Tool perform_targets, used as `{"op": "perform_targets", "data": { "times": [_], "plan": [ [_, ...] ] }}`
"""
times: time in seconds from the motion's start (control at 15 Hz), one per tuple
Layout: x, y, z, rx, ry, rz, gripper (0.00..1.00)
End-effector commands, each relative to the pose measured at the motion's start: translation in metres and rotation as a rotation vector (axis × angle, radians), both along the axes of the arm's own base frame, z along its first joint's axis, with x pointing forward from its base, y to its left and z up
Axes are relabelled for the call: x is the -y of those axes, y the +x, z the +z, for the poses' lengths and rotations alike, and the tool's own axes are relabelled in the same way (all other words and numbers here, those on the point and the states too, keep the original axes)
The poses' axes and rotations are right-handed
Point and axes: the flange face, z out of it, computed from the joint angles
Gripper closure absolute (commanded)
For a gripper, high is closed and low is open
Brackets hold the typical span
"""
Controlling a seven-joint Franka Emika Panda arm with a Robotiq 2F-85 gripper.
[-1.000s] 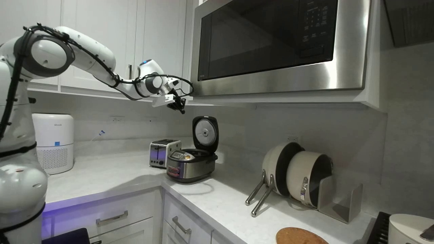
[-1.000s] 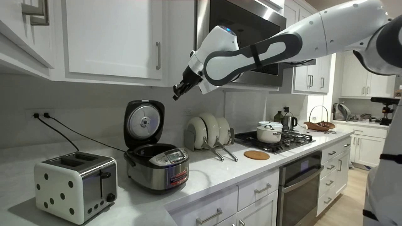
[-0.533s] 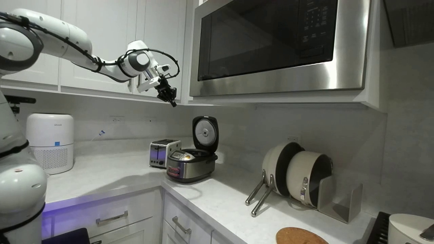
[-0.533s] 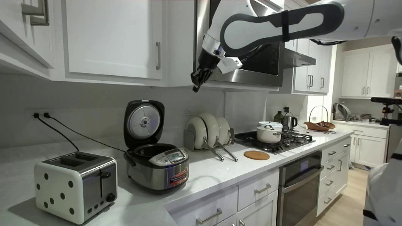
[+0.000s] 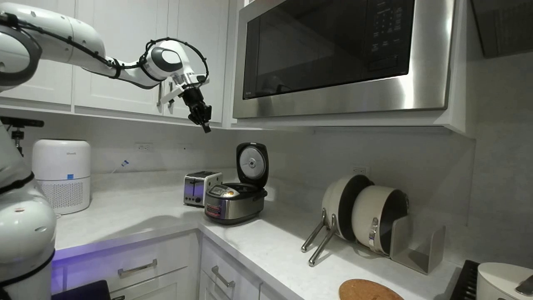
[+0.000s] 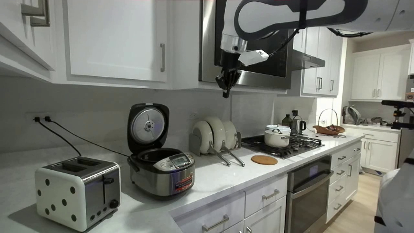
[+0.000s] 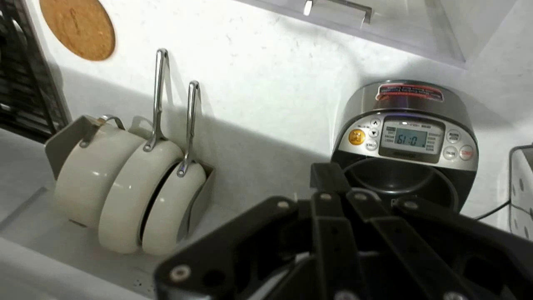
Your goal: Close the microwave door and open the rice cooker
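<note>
We log, in an exterior view: microwave door (image 6: 263,68) closed, farther right | rice cooker (image 6: 161,179) open, near left | our gripper (image 6: 225,94) clenched

In the wrist view my gripper (image 7: 330,177) hides part of the rice cooker (image 7: 406,116); the edge crops the toaster (image 7: 521,193) beside it. Above the rice cooker's level, in both exterior views, the microwave door (image 5: 308,54) runs off the top.
</note>
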Motion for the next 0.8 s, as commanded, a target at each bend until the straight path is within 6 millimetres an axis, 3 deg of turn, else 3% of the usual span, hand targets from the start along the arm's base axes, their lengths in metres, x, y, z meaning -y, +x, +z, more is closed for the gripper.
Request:
{"op": "perform_targets", "data": {
  "times": [0.0, 0.13, 0.2, 0.27, 0.73],
  "plan": [
    [0.012, 0.001, 0.011, -0.084, 0.049, -0.060, 1.00],
    [0.020, 0.001, 0.015, -0.111, 0.076, -0.080, 1.00],
    [0.025, 0.002, 0.018, -0.119, 0.095, -0.088, 0.74],
    [0.028, 0.003, 0.019, -0.124, 0.114, -0.092, 0.73],
    [0.039, 0.011, 0.029, -0.124, 0.194, -0.097, 0.22]
  ]
}}
